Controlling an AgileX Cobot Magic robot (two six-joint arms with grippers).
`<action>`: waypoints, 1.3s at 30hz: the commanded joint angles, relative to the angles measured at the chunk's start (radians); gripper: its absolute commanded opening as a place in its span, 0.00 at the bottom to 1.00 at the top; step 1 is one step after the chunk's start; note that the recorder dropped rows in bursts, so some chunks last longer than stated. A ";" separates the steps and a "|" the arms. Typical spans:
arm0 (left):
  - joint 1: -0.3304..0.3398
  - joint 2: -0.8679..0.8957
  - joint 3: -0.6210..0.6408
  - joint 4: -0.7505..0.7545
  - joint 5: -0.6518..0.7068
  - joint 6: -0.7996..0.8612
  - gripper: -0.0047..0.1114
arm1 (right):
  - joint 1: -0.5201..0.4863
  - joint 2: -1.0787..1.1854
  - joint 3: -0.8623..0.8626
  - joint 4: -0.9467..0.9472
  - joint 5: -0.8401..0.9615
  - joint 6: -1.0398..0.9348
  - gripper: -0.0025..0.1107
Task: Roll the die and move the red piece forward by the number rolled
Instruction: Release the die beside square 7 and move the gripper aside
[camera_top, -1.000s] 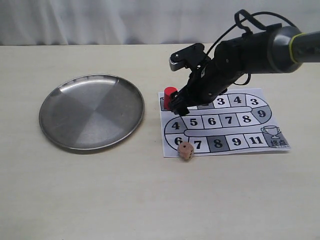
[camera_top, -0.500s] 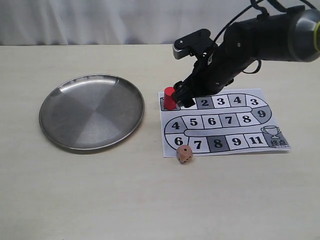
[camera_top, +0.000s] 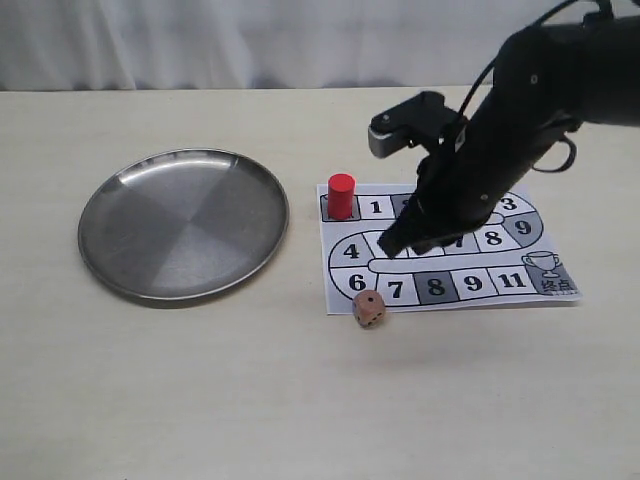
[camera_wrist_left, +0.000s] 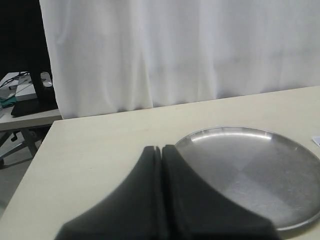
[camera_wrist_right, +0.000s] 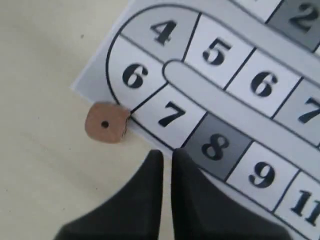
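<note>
The red piece (camera_top: 341, 195) stands upright on the square just left of square 1, at the far left of the paper game board (camera_top: 470, 283). The tan die (camera_top: 369, 309) rests on the table against the board's front edge below squares 6 and 7; in the right wrist view the die (camera_wrist_right: 105, 122) shows one pip on top. My right gripper (camera_top: 400, 243) hovers over squares 5 and 6, shut and empty, apart from both the piece and the die. Its tips (camera_wrist_right: 167, 155) point near square 8. My left gripper (camera_wrist_left: 161, 148) is shut and empty.
A round steel plate (camera_top: 184, 222) lies left of the board; the left wrist view shows the plate (camera_wrist_left: 250, 165) just past the left fingers. A white curtain hangs behind the table's far edge.
My right gripper has pulled away from the red piece and swung toward the front, over the board's middle. The red piece stays on its square. The die shifted slightly.
</note>
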 joint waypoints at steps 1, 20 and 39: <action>0.003 -0.003 0.002 0.000 -0.010 -0.001 0.04 | -0.001 -0.007 0.115 0.067 -0.093 -0.065 0.07; 0.003 -0.003 0.002 0.000 -0.010 -0.001 0.04 | -0.001 0.060 0.269 0.326 -0.283 -0.407 0.07; 0.003 -0.003 0.002 0.000 -0.010 -0.001 0.04 | -0.001 0.060 0.269 0.328 -0.247 -0.474 0.07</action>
